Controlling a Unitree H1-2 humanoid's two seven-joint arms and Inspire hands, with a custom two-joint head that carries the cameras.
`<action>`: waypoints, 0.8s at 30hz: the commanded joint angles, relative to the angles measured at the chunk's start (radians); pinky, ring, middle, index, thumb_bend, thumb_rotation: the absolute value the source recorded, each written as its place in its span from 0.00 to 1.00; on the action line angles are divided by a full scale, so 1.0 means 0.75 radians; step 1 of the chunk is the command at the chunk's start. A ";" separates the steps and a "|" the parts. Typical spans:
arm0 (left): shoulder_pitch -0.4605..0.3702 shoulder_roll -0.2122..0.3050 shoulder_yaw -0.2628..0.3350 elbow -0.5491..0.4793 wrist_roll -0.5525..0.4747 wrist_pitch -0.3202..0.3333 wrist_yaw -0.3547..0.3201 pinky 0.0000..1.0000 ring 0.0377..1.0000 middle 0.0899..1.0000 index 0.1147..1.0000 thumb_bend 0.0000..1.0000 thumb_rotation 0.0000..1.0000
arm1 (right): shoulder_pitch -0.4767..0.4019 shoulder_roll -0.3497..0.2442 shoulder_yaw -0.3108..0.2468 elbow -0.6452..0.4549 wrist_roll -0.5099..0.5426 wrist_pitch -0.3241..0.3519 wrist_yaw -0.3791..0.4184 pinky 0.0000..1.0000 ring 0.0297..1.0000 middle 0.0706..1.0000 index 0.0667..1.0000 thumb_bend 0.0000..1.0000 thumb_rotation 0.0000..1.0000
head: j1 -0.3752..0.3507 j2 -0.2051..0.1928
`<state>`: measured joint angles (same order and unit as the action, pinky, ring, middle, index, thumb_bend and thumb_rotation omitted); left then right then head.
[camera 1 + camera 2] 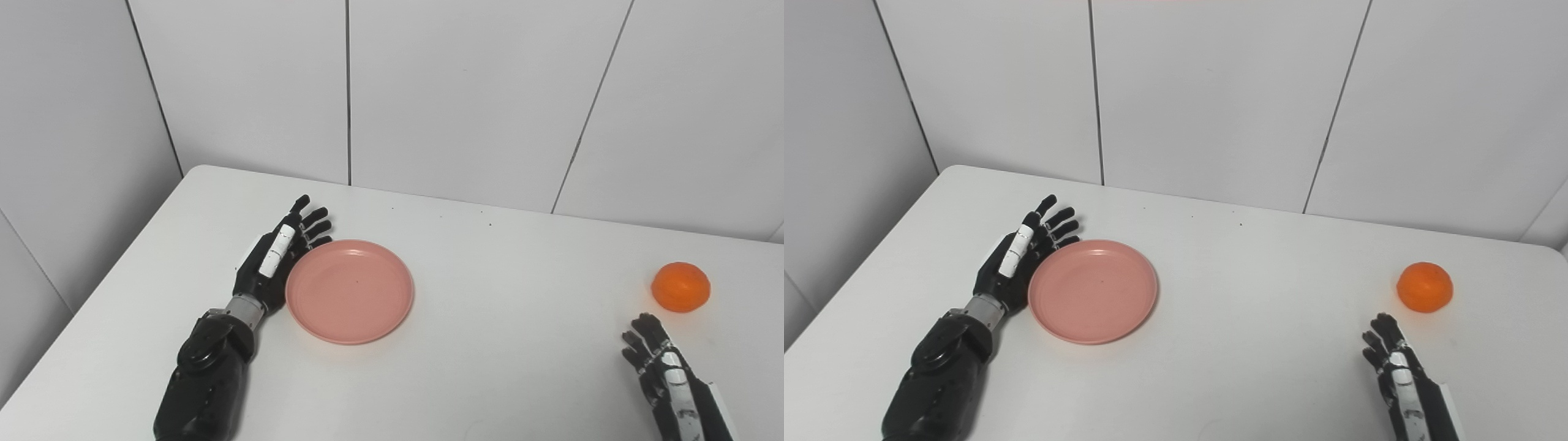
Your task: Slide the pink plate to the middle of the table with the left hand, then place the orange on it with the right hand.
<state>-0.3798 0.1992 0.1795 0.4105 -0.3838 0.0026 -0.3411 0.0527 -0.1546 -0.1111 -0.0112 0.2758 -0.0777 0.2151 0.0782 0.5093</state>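
A round pink plate (350,290) lies flat and empty on the white table (502,318), left of the table's middle. My left hand (278,254) is open, fingers straight, resting edge-on against the plate's left rim. An orange (680,286) sits on the table at the far right. My right hand (660,361) is open and empty, low at the right front, a little short of the orange and not touching it. In the right eye view the plate (1093,290), the orange (1424,286) and both hands (1024,257) (1396,367) show the same.
Grey-white wall panels (465,98) stand close behind the table's back edge and along its left side. The table's left edge runs diagonally beside my left forearm (208,373).
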 commanded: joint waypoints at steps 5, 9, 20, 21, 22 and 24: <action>0.034 -0.041 -0.026 -0.047 -0.007 0.090 0.019 0.87 0.89 0.91 0.97 0.86 0.70 | 0.126 0.074 0.042 0.080 0.011 0.059 -0.009 0.93 0.92 0.94 0.92 0.75 0.87 | -0.004 0.006; 0.045 -0.058 -0.042 -0.081 0.002 0.106 0.024 0.86 0.89 0.89 0.97 0.84 0.70 | 0.125 0.075 0.047 0.073 0.000 0.066 -0.012 0.93 0.92 0.94 0.92 0.76 0.88 | -0.009 0.009; 0.059 -0.139 -0.030 -0.071 -0.027 0.100 0.039 0.91 0.91 0.90 0.97 0.86 0.69 | 0.126 0.080 0.055 0.066 -0.005 0.061 -0.011 0.94 0.93 0.94 0.92 0.76 0.88 | -0.033 0.019; 0.057 -0.145 -0.030 -0.065 -0.027 0.093 0.036 0.91 0.91 0.89 0.96 0.88 0.69 | 0.126 0.081 0.055 0.065 -0.006 0.061 -0.012 0.93 0.93 0.94 0.92 0.75 0.88 | -0.033 0.019; 0.054 -0.151 -0.030 -0.058 -0.026 0.086 0.034 0.91 0.91 0.89 0.96 0.88 0.69 | 0.127 0.083 0.056 0.061 -0.007 0.063 -0.014 0.93 0.93 0.94 0.92 0.75 0.88 | -0.039 0.022; 0.050 -0.164 -0.034 -0.058 -0.016 0.082 0.042 0.91 0.90 0.88 0.96 0.89 0.69 | 0.128 0.086 0.059 0.051 -0.007 0.073 -0.018 0.93 0.93 0.94 0.92 0.75 0.88 | -0.046 0.026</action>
<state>-0.3537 0.1012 0.1638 0.3396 -0.3892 0.0565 -0.3190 0.0660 -0.1413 -0.0981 -0.0330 0.2628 -0.0550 0.2021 0.0430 0.5277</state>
